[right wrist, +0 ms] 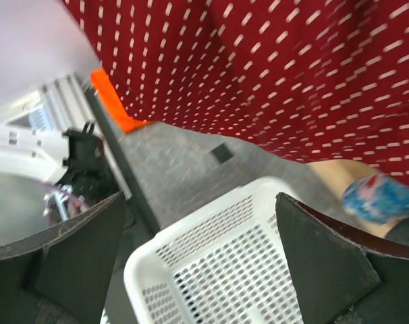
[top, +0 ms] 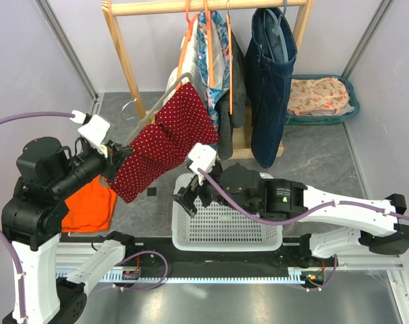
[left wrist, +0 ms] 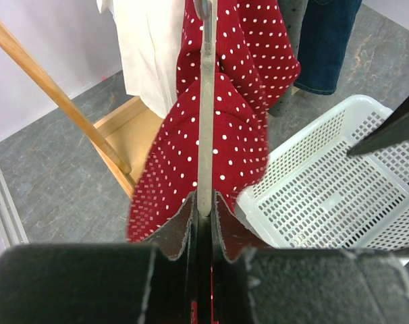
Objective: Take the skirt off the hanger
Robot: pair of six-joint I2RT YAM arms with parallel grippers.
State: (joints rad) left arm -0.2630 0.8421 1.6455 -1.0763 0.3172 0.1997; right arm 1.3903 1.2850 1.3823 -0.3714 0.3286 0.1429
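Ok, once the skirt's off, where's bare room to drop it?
The white basket is empty, though the open right gripper hangs over its left rim. Grey floor right of the denim garment, before the teal bin, is bare too. Crowded: under the rack, and at near left where the orange cloth lies.

Overhead, we see bright, even, diffuse light; shadows on the bench (top: 312, 155) are faint and soft-edged. In the left wrist view the left fingers (left wrist: 174, 233) are dark and out of focus at close range, while the hanger (left wrist: 204, 135) and skirt (left wrist: 238, 148) just beyond them are crisp. Around the right fingers (right wrist: 326, 270) we find motion blur: the skirt's dots above them smear into streaks, and the basket (right wrist: 218, 223) between them is soft.
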